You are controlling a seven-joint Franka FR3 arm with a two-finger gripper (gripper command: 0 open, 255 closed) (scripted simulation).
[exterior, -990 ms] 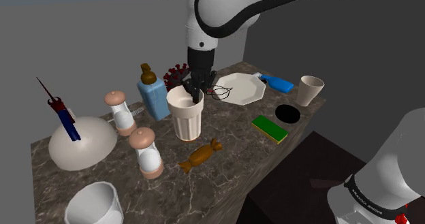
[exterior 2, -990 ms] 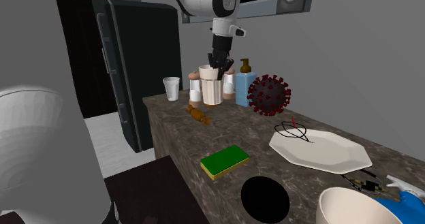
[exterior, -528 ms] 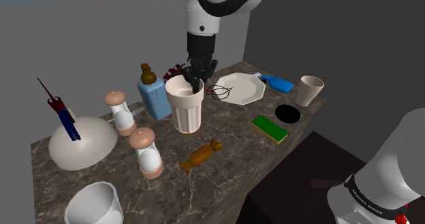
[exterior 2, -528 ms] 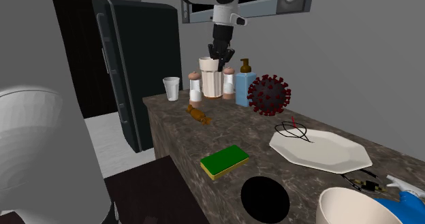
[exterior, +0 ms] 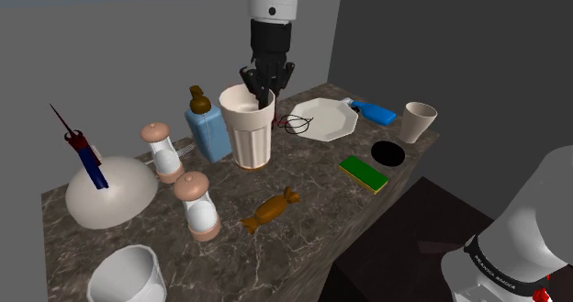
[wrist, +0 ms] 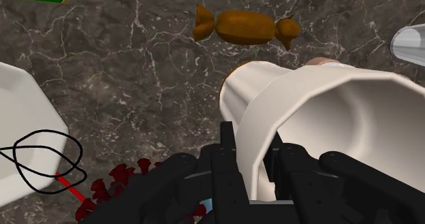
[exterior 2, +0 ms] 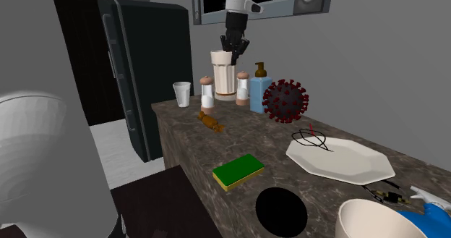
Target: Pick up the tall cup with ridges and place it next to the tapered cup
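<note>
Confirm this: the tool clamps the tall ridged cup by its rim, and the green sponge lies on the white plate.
One part is wrong: the shoulder view shows the green sponge on the dark counter, apart from the white plate. The tool does clamp the tall ridged cup by its rim.

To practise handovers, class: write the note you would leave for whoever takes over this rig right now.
The gripper is shut on the rim of the tall cream ridged cup.
That cup appears lifted just off the dark marble counter, beside the blue bottle.
The small cream tapered cup stands at the counter's end, on the shoulder view's right.
Done: grasp, lift.
Left: carry it across, set it beside the tapered cup, release.
</note>
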